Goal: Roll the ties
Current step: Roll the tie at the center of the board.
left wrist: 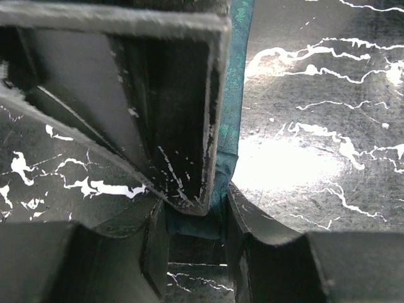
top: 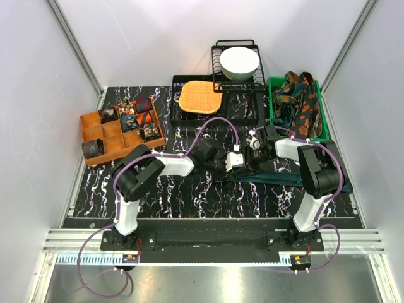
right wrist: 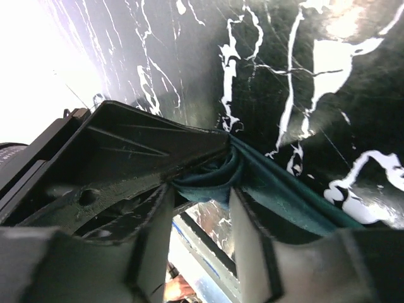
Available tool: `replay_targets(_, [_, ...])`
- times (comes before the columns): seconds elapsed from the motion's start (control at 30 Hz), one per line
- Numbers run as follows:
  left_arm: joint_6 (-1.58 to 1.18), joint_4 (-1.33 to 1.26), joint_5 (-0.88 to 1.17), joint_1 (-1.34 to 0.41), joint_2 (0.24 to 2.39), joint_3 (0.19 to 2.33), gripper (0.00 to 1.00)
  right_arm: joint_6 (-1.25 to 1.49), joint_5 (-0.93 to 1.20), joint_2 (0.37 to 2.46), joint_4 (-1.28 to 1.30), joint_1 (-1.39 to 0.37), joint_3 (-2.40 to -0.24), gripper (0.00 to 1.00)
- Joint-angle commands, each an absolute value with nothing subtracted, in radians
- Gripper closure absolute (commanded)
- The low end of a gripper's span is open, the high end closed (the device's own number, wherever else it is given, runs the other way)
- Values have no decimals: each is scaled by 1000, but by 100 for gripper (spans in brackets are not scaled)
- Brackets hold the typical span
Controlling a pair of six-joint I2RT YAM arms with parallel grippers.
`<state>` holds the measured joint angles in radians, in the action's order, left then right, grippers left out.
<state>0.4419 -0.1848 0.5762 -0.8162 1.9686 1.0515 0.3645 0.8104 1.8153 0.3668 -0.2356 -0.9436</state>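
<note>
Dark teal tie (top: 278, 178) laid flat on the black marbled table (top: 189, 196), gripped at its left end by both claws.
The tie's length is stretched to the right, under the right arm. Patterned ties (top: 306, 104) are heaped in the green bin (top: 326, 120) at the back right, and rolled coils (top: 136, 115) are kept in the orange divided tray (top: 126, 153) on the left. The left gripper (left wrist: 192, 235) is pinched on the teal fabric. The right gripper (right wrist: 202, 201) is closed on a folded bunch of the same tie, tip to tip with the left.
</note>
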Motion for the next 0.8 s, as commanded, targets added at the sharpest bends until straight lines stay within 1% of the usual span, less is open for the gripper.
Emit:
replay_targets(0.0, [413,49,433,-810,2033,986,76,400,828,1819,307,-265,-931,61])
replay_targets(0.07, [413,46,434,-811,2029,985,75,391,821,1825,313,-262,-930,81])
replay_targets(0.17, [400,38,433,-810,2029,983,73,367,782,1835,350,-262,-930,100])
replay_targets(0.27, [374,15,455,-799,2025,970,66,327,732,1859,412,-258,-942,100])
replay_targets(0.3, [367,-21,489,-789,2016,960,58,310,715,1870,423,-252,-943,100])
replay_targets(0.37, [348,-87,532,-775,1997,925,52,301,693,1904,446,-238,-948,100])
replay_targets(0.4, [347,-171,572,-766,1979,884,46,296,680,1926,459,-235,-954,100])
replay_targets(0.43, [345,-214,586,-764,1974,867,43,295,667,1936,465,-233,-962,100])
replay_targets(0.5, [348,-310,629,-758,1979,841,40,279,644,1965,491,-233,-985,100])
replay_targets(0.63, [253,-533,710,-730,2014,793,34,258,586,1999,532,-233,-1006,100])
replay_targets(0.67, [238,-666,728,-726,2022,776,34,253,577,2000,534,-233,-1011,100])
replay_targets(0.77, [158,-906,771,-713,2071,727,34,242,549,2017,561,-233,-1028,100])
